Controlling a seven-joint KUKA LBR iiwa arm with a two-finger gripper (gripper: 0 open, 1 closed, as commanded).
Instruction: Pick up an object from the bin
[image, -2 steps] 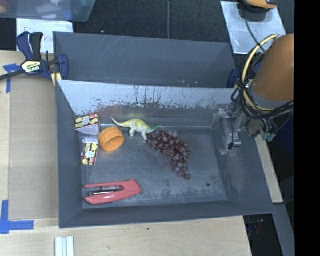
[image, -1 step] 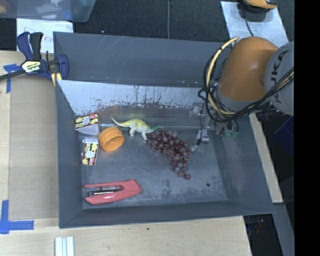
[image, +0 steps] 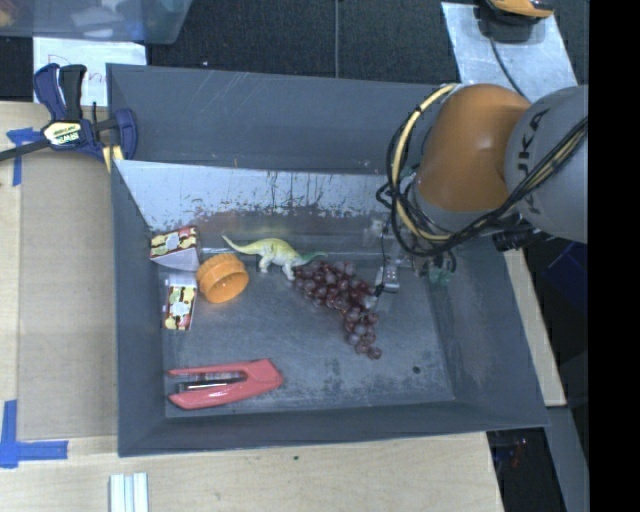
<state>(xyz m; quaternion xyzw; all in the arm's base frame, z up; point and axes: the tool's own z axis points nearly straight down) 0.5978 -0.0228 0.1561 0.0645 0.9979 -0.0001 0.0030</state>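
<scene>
Just beside gripper (image: 386, 281), dark grape bunch (image: 336, 291)

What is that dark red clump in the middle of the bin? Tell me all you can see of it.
It is a bunch of dark red grapes, likely plastic: many small glossy round berries. It lies flat on the bin's grey floor, running from upper left, next to a pale green toy dinosaur, down to lower right. The gripper hangs at its right edge; whether they touch I cannot tell.

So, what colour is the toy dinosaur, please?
The small plastic toy dinosaur is pale yellow-green; camera view.
</scene>
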